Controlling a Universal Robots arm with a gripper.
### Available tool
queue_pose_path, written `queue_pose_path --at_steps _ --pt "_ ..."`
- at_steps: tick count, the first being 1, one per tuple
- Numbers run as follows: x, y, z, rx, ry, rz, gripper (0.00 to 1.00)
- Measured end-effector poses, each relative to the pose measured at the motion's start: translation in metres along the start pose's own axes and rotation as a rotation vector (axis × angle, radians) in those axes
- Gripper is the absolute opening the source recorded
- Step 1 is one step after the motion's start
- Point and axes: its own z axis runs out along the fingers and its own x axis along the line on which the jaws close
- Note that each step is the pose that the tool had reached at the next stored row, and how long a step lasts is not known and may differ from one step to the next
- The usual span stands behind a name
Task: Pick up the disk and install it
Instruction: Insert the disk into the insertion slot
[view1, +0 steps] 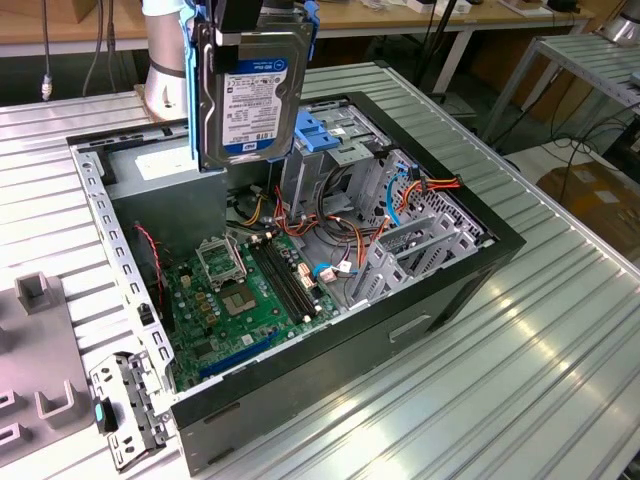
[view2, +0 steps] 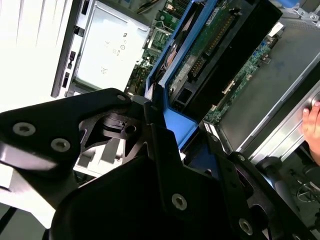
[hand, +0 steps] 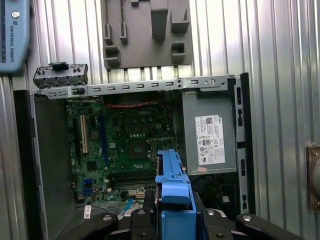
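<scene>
- The disk (view1: 250, 90) hung upright in mid-air with its label facing the exterior view. It was above the open computer case (view1: 440, 290) and touched nothing below.
- In the second wrist view, the gripper (view2: 152, 117) had its jaws closed on the disk's upper end, with the blue side rail (view2: 165, 75) pinched between them. It held nothing else.
- Just beside the disk, toward the exterior view's right, stood the metal drive cage (view1: 345, 150) with its blue latch (view1: 315, 130) on top.
- Below lay the circuit board (view1: 250, 290), and a tangle of orange and red cables (view1: 340, 235) ran between the board and the cage.
- In the first wrist view, the grey power box (hand: 210, 135) sat just to the right of the board.
- Risk one, as I judged it: the hold was high on smooth plastic, so a jolt could swing or slip the disk down onto the board.
- Risk two: a slight tilt at the cage mouth could jam a rail on the metal edge or knock the latch.
- Risk three: the loose cables near the cage could snag a corner and drag the disk askew.
</scene>
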Motion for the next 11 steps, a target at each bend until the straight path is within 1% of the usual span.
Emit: queue_pose_path --at_steps 6,11 --pt "0.0062 -0.0005 0.0002 0.0001 -0.0001 0.0 0.37" --pt "0.0079 -0.0007 0.0002 0.0 0.0 0.0 0.37"
